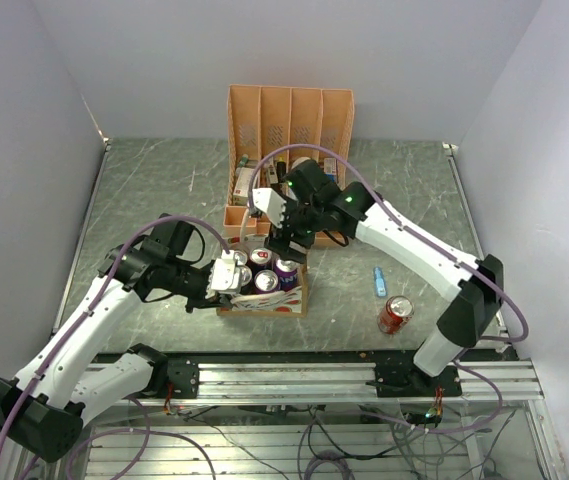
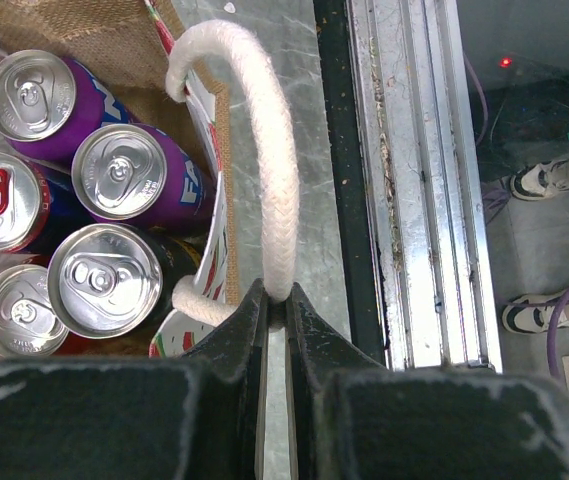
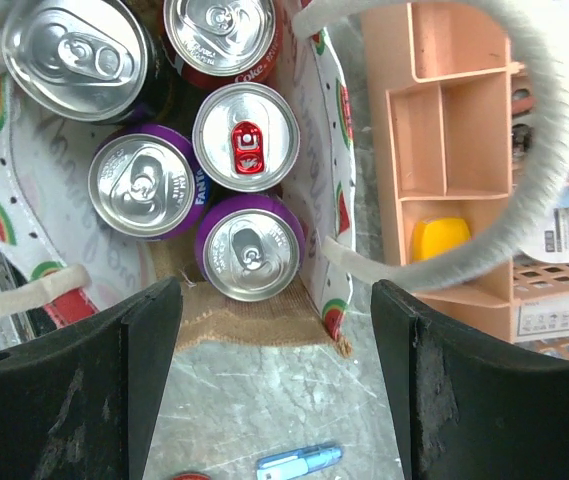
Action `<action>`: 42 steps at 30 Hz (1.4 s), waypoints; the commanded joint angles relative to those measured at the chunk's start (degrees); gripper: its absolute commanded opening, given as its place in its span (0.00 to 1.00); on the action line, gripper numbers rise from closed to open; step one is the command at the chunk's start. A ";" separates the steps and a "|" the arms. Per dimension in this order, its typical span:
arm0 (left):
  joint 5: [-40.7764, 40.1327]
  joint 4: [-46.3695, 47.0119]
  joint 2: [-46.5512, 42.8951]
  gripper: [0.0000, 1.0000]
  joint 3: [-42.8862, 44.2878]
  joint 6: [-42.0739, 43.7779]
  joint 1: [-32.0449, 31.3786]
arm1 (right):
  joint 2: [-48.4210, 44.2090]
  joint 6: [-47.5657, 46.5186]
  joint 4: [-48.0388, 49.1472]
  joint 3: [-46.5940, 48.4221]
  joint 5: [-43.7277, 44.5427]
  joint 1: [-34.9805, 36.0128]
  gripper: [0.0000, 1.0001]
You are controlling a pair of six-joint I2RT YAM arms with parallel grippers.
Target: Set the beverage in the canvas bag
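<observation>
The grey-green tabletop (image 1: 164, 200) carries a peach file organiser (image 1: 289, 115) at its far edge. Just in front of that sits the canvas bag (image 1: 264, 304), about midway between the two arms. The left gripper (image 2: 276, 300) is pressed together on the bag's near white rope handle (image 2: 279, 160), pinching the cord and drawing that side of the mouth outward. The right gripper (image 1: 284, 240) hangs over the far side of the bag, jaws spread wide with nothing between them. The other handle loop (image 3: 544, 150) curls close by one of its fingers. Five cans (image 3: 246, 135) stand lid-up in the bag, packed together, with a patch of bare burlap floor (image 3: 244, 325) showing beside them.

The beverage left to load looks to be the red can (image 1: 395, 314), alone on the tabletop well to the right of the bag, near the right arm's base. The step in hand is probably fetching it. The right gripper should rise clear of the loop before swinging out, so the cord does not snag, and the left pinch should hold the mouth open meanwhile. The can seems to stand on its base, long axis vertical and silver lid up. That suits a grasp across the middle of its wall and a straight descent into the bare patch. A small blue stick-shaped item (image 1: 379, 281) lies just beyond the can, near enough to be nudged on the approach.
</observation>
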 commanded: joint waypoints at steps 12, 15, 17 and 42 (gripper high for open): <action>-0.24 2.89 -1.85 0.20 -0.51 -0.72 1.66 | -15.61 -0.49 -1.52 -6.96 -3.49 -7.92 0.77; 0.82 3.67 -0.43 0.24 1.34 -3.20 2.88 | -20.10 -0.65 -2.20 -10.28 -4.37 -11.71 0.78; 1.59 2.84 0.30 0.27 2.72 -3.34 3.35 | -23.39 -0.52 -2.89 -12.80 -4.65 -14.35 0.78; 1.25 5.35 -3.73 0.45 -0.83 -3.65 6.48 | -44.00 -0.25 -18.67 -35.95 7.17 -27.85 0.89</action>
